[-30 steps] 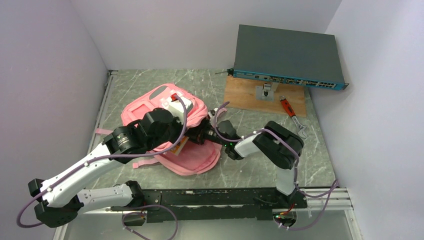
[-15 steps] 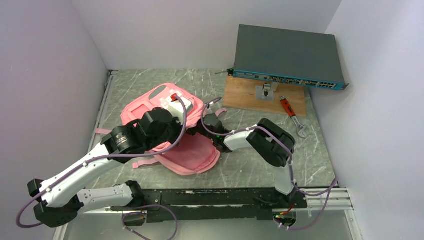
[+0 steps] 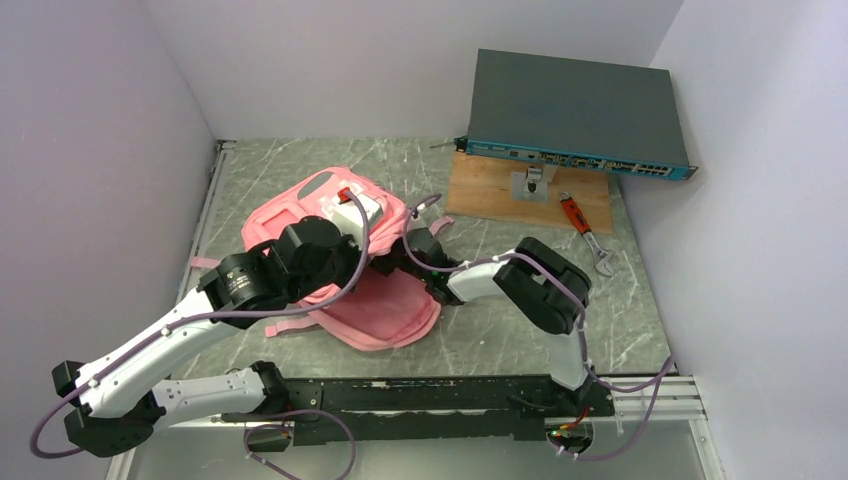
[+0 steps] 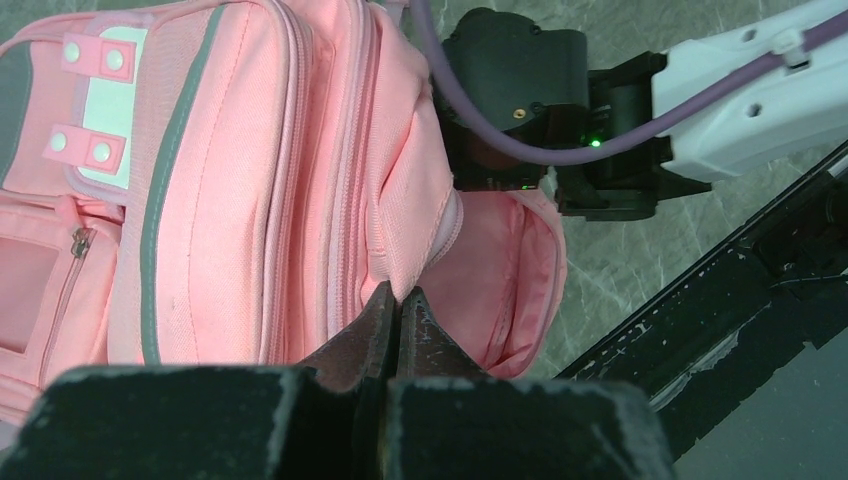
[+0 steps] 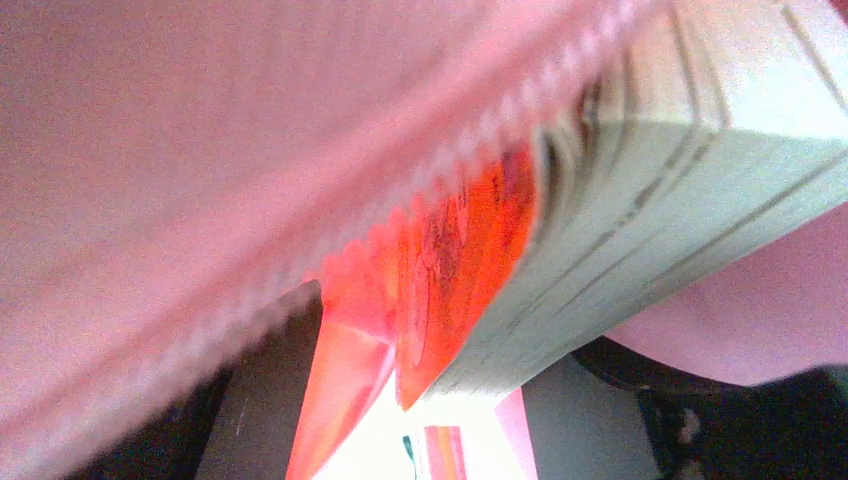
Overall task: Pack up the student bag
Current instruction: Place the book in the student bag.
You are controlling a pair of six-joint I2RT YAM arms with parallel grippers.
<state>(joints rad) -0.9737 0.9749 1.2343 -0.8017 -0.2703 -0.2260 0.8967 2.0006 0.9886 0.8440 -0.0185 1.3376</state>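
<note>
The pink student bag point(image 3: 300, 215) lies on the table with its main opening facing right; it also shows in the left wrist view point(image 4: 230, 180). My left gripper point(image 4: 398, 300) is shut on the edge of the bag's opening flap and holds it up. My right gripper point(image 5: 450, 420) is pushed inside the opening, so its fingers are hidden in the top view; only its wrist point(image 3: 428, 250) shows there. In the right wrist view a thick book point(image 5: 640, 200) with an orange cover sits between the fingers, under pink bag fabric point(image 5: 250, 130).
A dark network switch point(image 3: 575, 110) leans at the back right over a wooden board point(image 3: 490, 185). A red-handled wrench point(image 3: 585, 225) lies partly on the board. A black rail point(image 3: 450, 395) runs along the near edge. Walls close in left, back and right.
My right gripper has moved left, going from the bag's mouth into the bag with the book. The orange cover no longer shows from above. The left gripper kept its hold.
</note>
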